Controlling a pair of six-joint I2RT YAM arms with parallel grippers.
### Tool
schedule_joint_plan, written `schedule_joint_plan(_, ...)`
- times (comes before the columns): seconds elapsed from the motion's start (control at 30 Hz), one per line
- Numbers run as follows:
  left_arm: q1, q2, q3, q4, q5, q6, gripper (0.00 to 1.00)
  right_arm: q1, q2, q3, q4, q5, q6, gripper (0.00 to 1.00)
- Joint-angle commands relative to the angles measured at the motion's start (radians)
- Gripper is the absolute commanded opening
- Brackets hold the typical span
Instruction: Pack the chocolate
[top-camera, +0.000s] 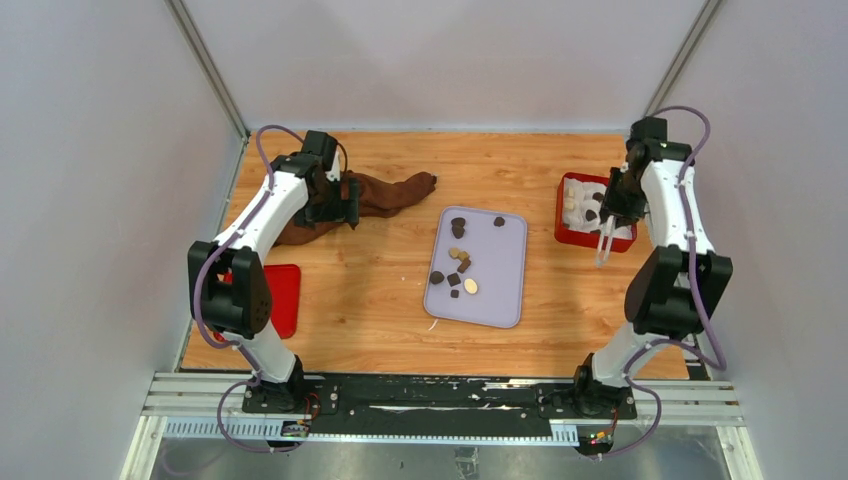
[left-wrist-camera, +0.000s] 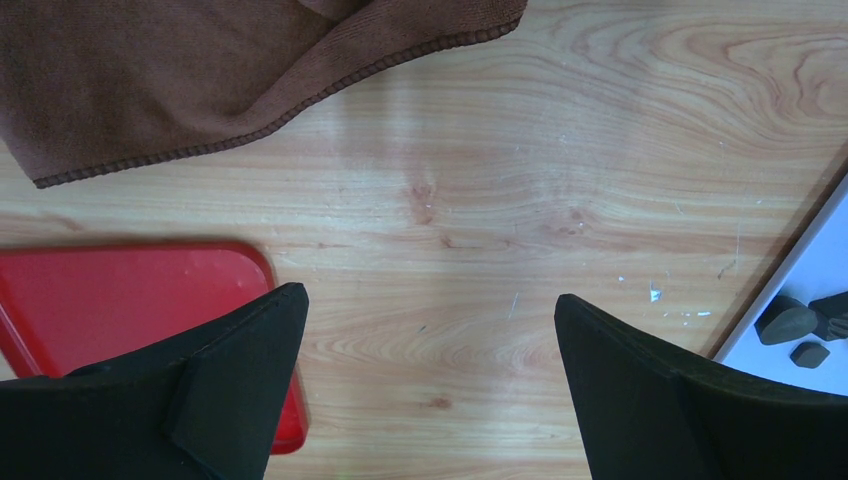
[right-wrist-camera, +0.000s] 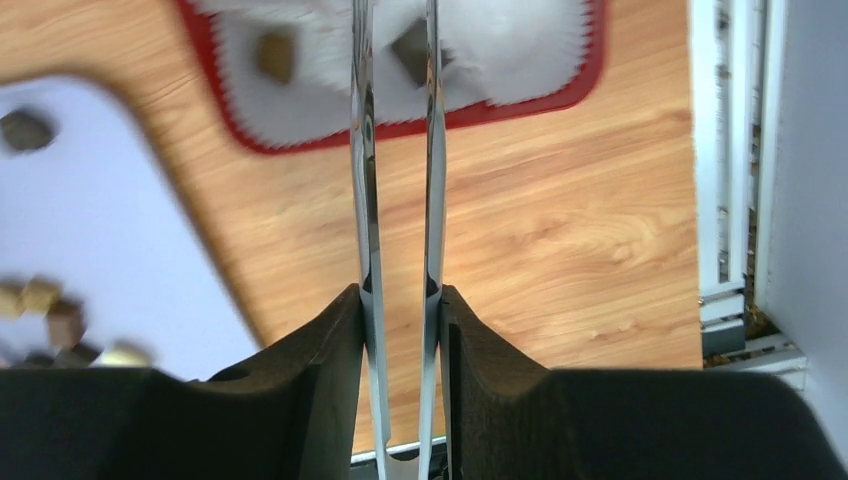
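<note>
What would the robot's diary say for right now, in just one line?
left gripper: open, empty | right gripper: shut on tongs | chocolates: several on purple tray | some in red box

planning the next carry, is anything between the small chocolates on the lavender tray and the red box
Nothing visible. Only bare wooden table lies between the flat lavender tray of small brown and tan chocolate pieces and the red paper-lined box. The right gripper, clamping thin metal tongs, hangs by that box.
</note>
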Motion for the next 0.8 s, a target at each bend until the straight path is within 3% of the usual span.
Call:
schedule_joint_plan(0.0, 0.004, -0.020, -0.003, -0.001, -0.014, 0.009, 1.00, 0.122, -0.109, -0.051, -0.062, -0.106, -0.045, 0.25)
schedule_joint_plan(0.3, 0.004, -0.033, -0.011, -0.001, -0.020, 0.007, 1.00, 0.422, -0.153, -0.151, -0.108, -0.158, -0.018, 0.24)
schedule_joint_plan(0.5, 0.004, -0.056, -0.027, -0.001, -0.016, -0.004, 1.00, 0.575, -0.099, -0.191, -0.112, -0.155, -0.002, 0.28)
schedule_joint_plan(0.77, 0.004, -0.088, -0.055, -0.001, -0.012, -0.012, 1.00, 0.654, 0.022, -0.190, -0.055, -0.115, 0.093, 0.34)
